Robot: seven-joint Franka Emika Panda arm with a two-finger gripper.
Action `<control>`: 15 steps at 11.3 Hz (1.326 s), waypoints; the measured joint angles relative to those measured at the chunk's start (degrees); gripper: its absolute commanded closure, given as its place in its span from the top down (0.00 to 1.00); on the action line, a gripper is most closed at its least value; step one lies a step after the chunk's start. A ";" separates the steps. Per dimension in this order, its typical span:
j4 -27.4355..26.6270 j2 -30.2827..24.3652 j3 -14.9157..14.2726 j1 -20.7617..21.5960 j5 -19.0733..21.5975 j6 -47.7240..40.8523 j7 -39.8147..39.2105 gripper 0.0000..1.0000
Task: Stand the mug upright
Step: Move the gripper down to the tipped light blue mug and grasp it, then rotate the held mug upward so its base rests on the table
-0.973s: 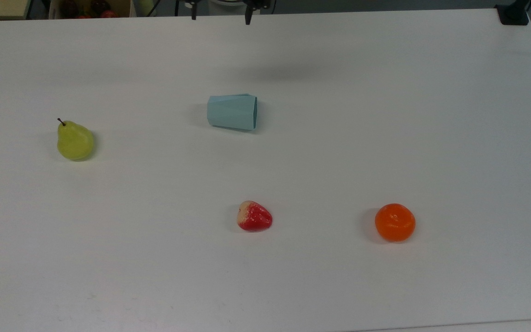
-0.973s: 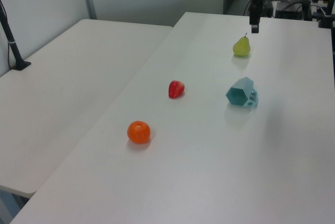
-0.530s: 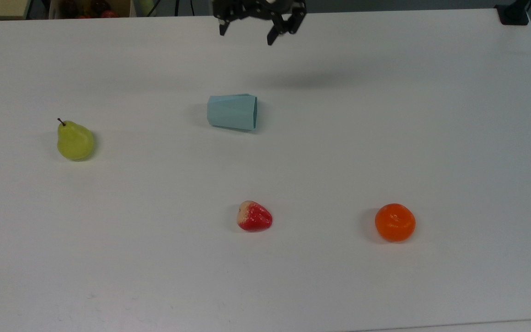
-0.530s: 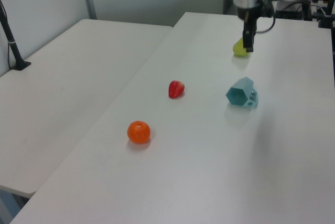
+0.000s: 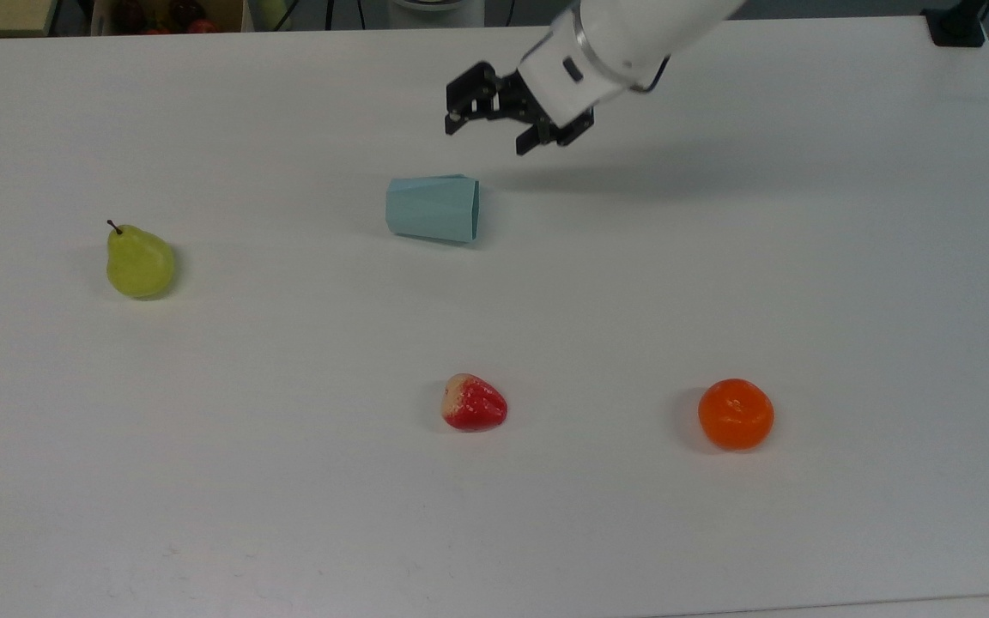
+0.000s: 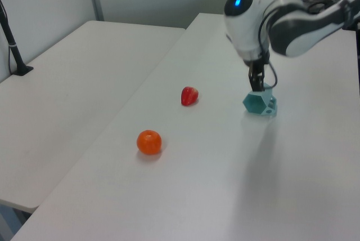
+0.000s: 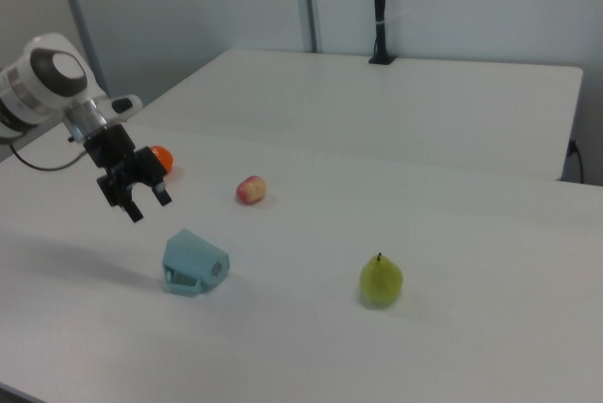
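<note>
Above the mug [image 5: 432,208], gripper [image 5: 488,137] has descended closer.

In the top view the mug [image 5: 432,208] lies on its side on the desk [image 5: 803,275], a little above the middle of the frame, with its mouth toward the top view's right. The hand [image 5: 488,130] is above and slightly right of the mug; it appears to hang over the desk without touching the mug. The pear [image 5: 140,263] stands at the left of the frame, well apart. The strawberry [image 5: 474,402] lies below the mug, and the orange [image 5: 736,415] lies to its right, in the lower right part.
</note>
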 measured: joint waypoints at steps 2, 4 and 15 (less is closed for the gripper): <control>0.03 4.41 0.01 0.60 -2.81 1.48 4.71 1.00; 0.10 7.89 -0.01 0.52 -6.86 1.86 7.46 0.95; 1.88 9.68 -0.57 -2.99 -10.86 -1.50 8.31 0.02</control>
